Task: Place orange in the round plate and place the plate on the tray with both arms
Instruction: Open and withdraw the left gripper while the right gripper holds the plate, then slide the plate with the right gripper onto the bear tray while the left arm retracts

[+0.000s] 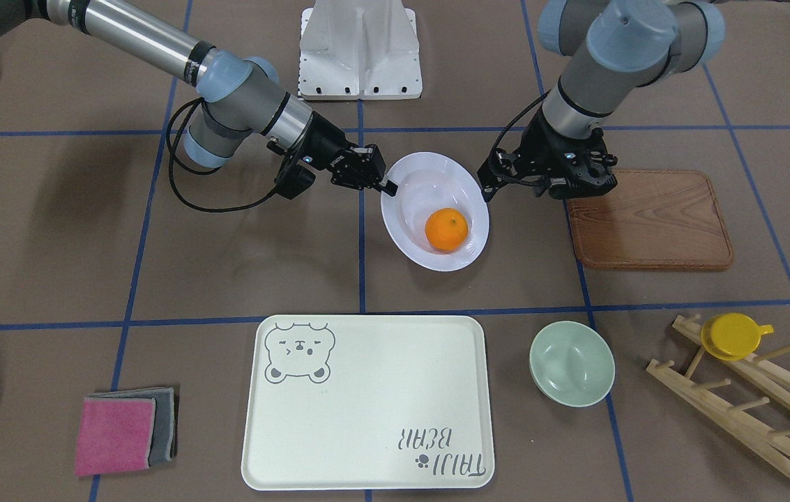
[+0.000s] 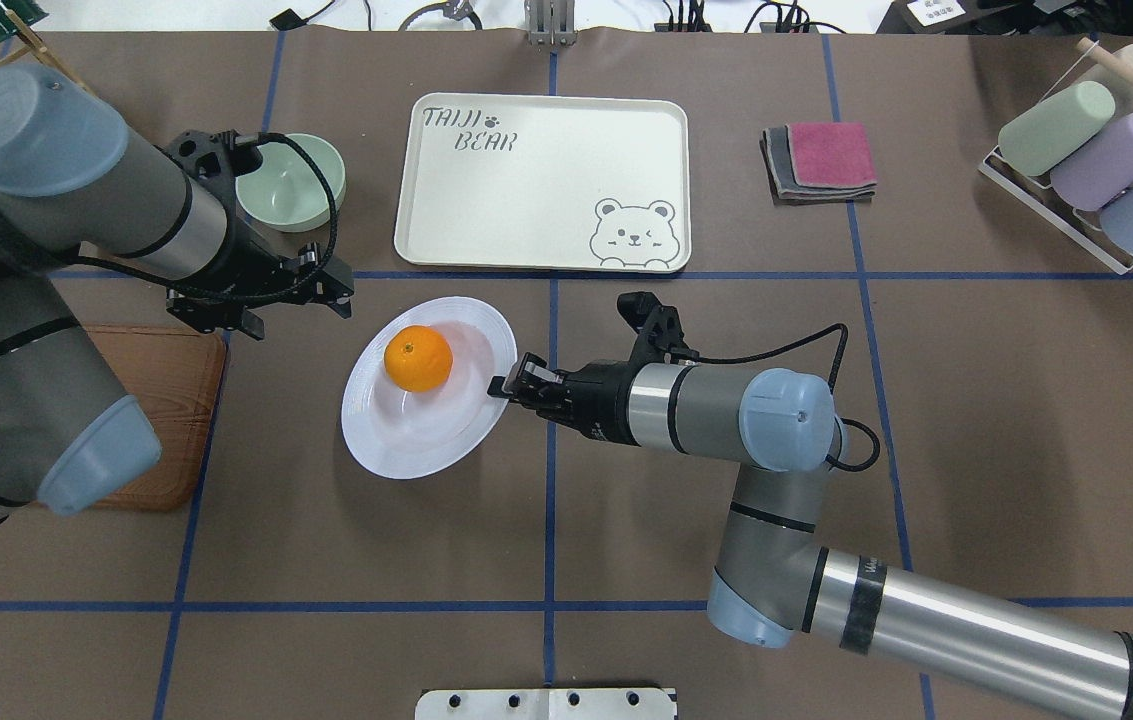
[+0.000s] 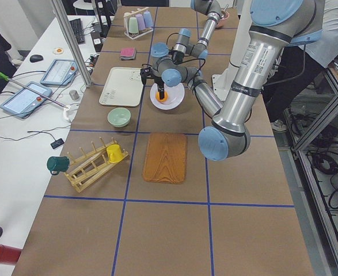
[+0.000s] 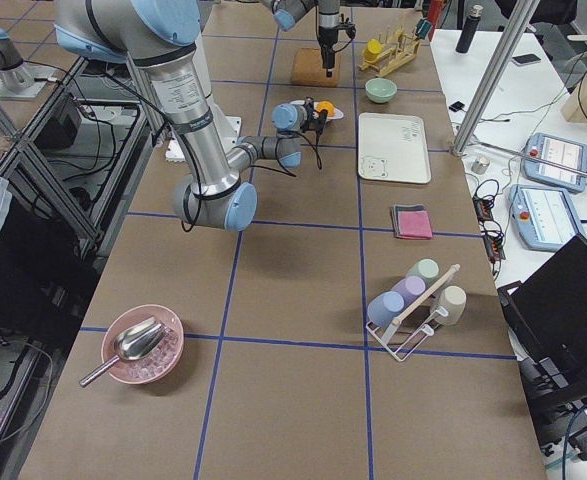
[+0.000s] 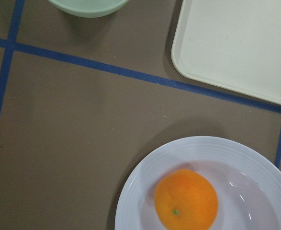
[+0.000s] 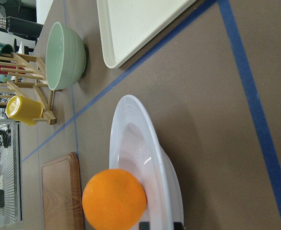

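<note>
The orange [image 1: 446, 229] [image 2: 418, 358] lies in the sunken centre of the white round plate [image 1: 408, 209] [image 2: 406, 440]. My right gripper [image 2: 504, 385] [image 1: 388, 186] is shut on the plate's rim on its side; its fingertips [image 6: 162, 225] show at the bottom edge of the right wrist view. The plate looks slightly tilted. My left gripper [image 2: 331, 290] [image 1: 489, 185] hovers open just off the opposite rim, holding nothing. Its wrist view looks down on the orange [image 5: 185, 200] and plate [image 5: 255, 158]. The cream bear tray [image 1: 367, 404] [image 2: 526, 190] sits empty beyond the plate.
A pale-green bowl [image 1: 571, 362] stands beside the tray. A brown wooden board [image 1: 649, 219] lies under the left arm. Folded pink and grey cloths [image 1: 123, 432], a wooden rack with a yellow cup [image 1: 733, 335] and a rack of pastel cups [image 2: 1086, 150] sit at the edges.
</note>
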Controlling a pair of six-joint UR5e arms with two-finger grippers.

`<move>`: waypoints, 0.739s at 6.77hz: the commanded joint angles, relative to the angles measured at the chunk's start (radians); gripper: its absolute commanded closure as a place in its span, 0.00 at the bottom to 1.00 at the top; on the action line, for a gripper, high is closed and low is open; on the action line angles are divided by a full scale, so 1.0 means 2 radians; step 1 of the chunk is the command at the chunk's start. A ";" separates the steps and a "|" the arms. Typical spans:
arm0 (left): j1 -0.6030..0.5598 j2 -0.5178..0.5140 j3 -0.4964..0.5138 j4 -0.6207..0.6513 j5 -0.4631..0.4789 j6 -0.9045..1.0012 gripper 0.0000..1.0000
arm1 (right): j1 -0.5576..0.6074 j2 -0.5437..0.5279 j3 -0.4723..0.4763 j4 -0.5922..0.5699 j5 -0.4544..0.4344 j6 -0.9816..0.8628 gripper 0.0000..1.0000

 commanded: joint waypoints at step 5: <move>-0.135 0.093 -0.008 0.029 -0.011 0.317 0.04 | 0.030 0.055 -0.052 -0.002 -0.227 0.130 1.00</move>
